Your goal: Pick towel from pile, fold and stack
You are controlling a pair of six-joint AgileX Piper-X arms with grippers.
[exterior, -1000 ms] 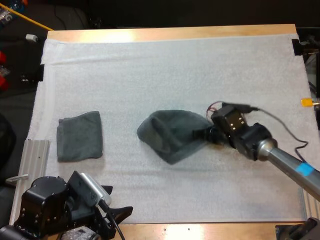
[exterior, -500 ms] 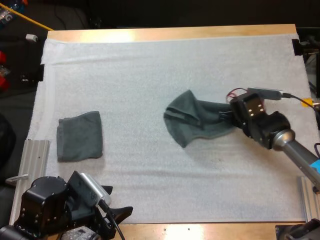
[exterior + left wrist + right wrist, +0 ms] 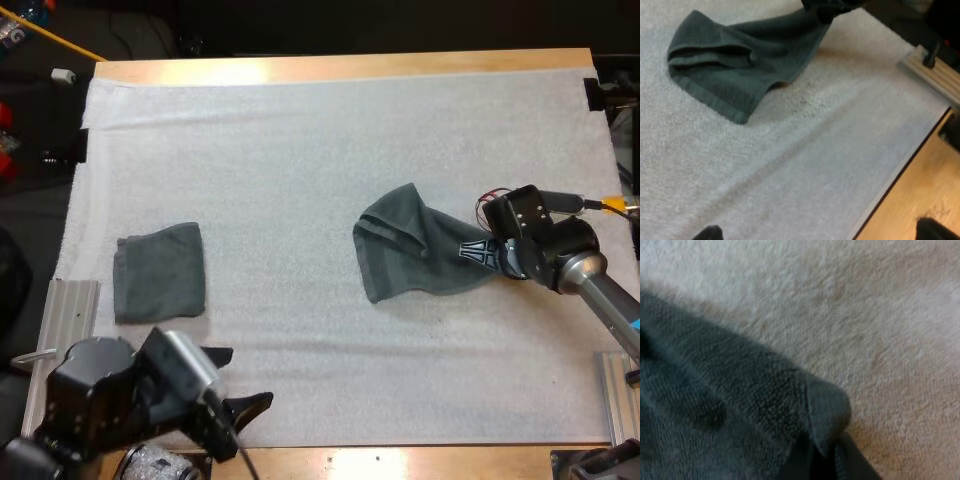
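- Crumpled towel (image 3: 415,250) lies on the white mat (image 3: 300,150), right of centre and stretched out toward the mat's right edge; it has slid further right than half a second ago, and sits well right of where I had it a second ago
- My right gripper (image 3: 497,253) pinches the towel's right end, fingers pressed on the cloth from both sides, and it has drawn back toward the right edge
- My left gripper (image 3: 238,385) hangs over the mat's near edge, fingers spread and clear of anything; that arm has shifted slightly
- Folded towel (image 3: 160,272) lies at the mat's left, unmoved, well apart from the crumpled one
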